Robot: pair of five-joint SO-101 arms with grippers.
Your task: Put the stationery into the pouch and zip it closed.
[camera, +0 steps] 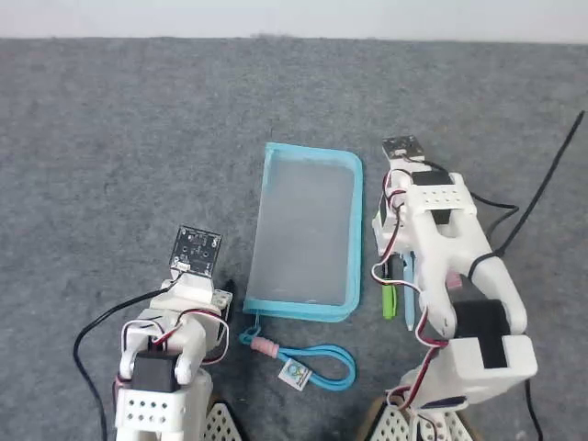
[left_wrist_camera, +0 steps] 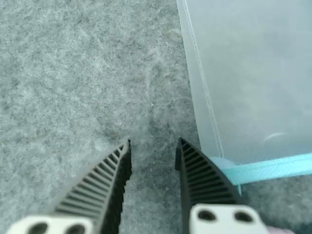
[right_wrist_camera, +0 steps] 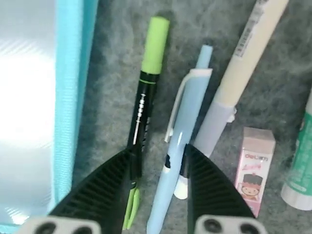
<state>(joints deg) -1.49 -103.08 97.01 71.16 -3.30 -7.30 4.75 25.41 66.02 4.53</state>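
Nothing packed, zipping pending: light-blue pen (right_wrist_camera: 187,112) being straddled by parted right tool (right_wrist_camera: 158,150); left tool (left_wrist_camera: 154,142) parted beside translucent turquoise-edged pouch (camera: 308,230).

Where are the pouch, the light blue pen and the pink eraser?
pouch (camera: 308,230), high view, middle of its clear front panel.
light blue pen (right_wrist_camera: 189,109), right wrist view, on its barrel beside the clip.
pink eraser (right_wrist_camera: 253,163), right wrist view, middle of its printed sleeve.
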